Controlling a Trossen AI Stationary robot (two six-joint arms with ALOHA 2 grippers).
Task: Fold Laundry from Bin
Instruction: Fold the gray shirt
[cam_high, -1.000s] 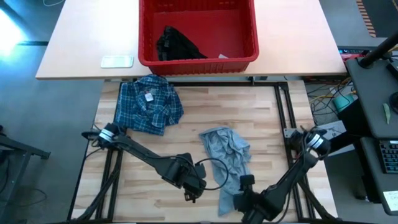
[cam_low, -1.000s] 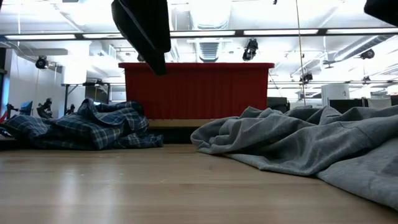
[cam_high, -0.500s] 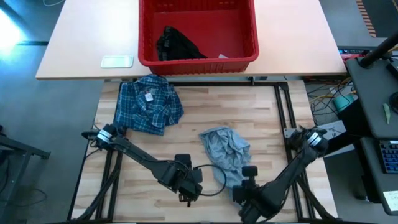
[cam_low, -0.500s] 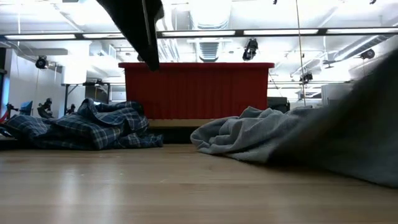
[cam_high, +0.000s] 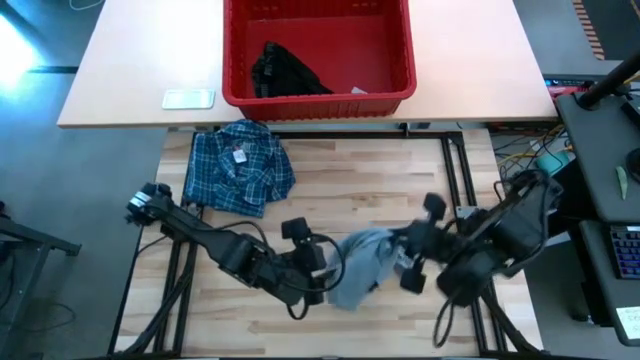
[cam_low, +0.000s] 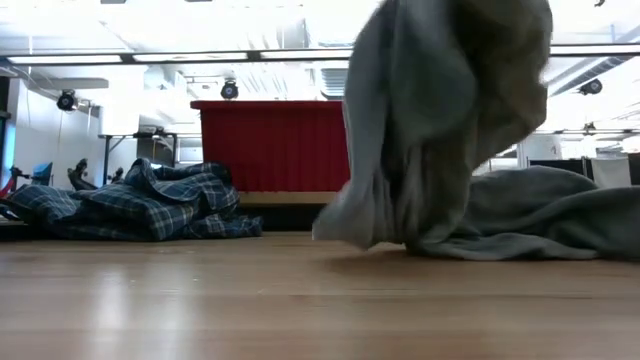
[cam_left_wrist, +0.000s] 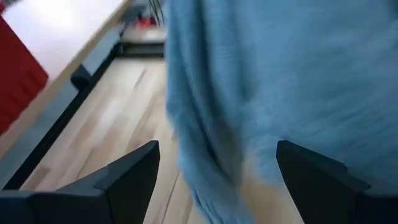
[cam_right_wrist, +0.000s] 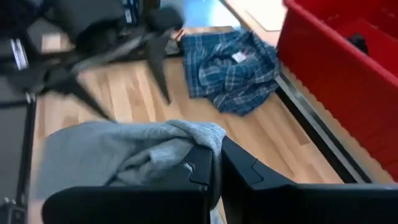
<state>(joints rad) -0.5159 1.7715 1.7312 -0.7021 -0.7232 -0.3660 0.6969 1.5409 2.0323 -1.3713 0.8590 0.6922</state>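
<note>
While the grey shirt hangs lifted off the wood:
Counter (cam_high: 240, 240): plaid shirt (cam_high: 238, 168) lies crumpled near its far left.
Bin (cam_high: 318, 95): beyond the far edge, black garment (cam_high: 283, 72) inside.
Grey shirt (cam_high: 358, 262): bunched mid-counter, one end raised.
Right claw (cam_right_wrist: 216, 167): clamped tight on grey shirt.
Left claw (cam_left_wrist: 214, 171): gaping wide beside the cloth, holding nothing.

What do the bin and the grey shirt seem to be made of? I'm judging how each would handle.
The bin looks like hard red plastic, slightly glossy: its walls are straight and ribbed and its rim is thick. The grey shirt looks like soft matte knit, probably cotton jersey: it hangs in limp folds from the shut right gripper, which has lifted it.
</note>
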